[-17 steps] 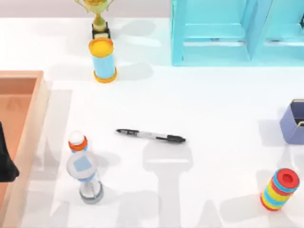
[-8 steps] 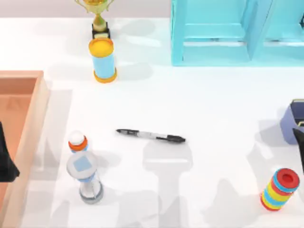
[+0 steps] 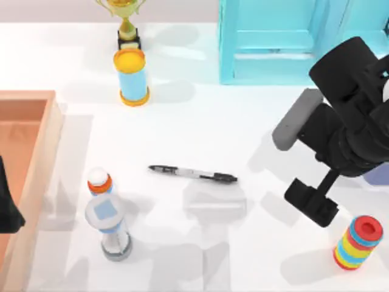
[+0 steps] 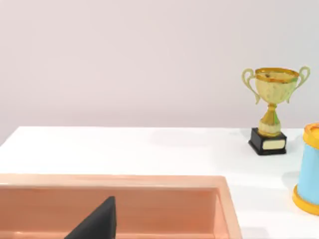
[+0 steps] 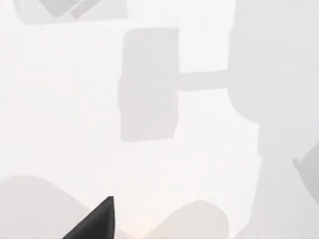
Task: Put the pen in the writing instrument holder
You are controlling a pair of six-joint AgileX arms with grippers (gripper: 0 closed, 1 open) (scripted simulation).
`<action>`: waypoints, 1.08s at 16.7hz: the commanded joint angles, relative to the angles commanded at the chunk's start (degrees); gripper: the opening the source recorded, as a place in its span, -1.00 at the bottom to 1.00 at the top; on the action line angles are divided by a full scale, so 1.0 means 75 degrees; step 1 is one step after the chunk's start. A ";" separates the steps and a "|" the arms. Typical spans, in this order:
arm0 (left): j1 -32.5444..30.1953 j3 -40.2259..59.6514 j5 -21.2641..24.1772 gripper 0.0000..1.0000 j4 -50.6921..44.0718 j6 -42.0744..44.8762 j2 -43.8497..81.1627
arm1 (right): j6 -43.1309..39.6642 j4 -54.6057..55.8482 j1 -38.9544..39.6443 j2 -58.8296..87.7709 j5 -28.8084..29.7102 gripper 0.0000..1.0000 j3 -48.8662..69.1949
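Top view: right gripper [image 3: 311, 202], fingers' state cannot be told, hangs over bare table beside the pen [image 3: 193, 174], apart from it and not touching, probably staged for a reach toward its capped end; the pen lies flat, untouched. Writing instrument holder [image 3: 378, 176] sits behind the right arm, largely hidden, so placement is not yet begun. Left gripper [image 3: 7, 207] parked at the wooden tray [image 3: 36, 121], state cannot be told. White table [image 3: 200, 121]; ring stack [image 3: 358, 242] near the right gripper; trophy, cylinder, bottle far across; plain pale wall beyond
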 joint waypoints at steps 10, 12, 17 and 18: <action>0.0000 0.0000 0.0000 1.00 0.0000 0.0000 0.0000 | -0.1209 -0.2003 0.1943 0.5061 0.0991 1.00 0.5450; 0.0000 0.0000 0.0000 1.00 0.0000 0.0000 0.0000 | -0.1284 -0.2056 0.2098 0.5392 0.1120 1.00 0.6007; 0.0000 0.0000 0.0000 1.00 0.0000 0.0000 0.0000 | -0.1313 -0.2066 0.2165 0.5527 0.1183 1.00 0.6255; 0.0000 0.0000 0.0000 1.00 0.0000 0.0000 0.0000 | -0.1313 -0.2066 0.2165 0.5527 0.1183 1.00 0.6255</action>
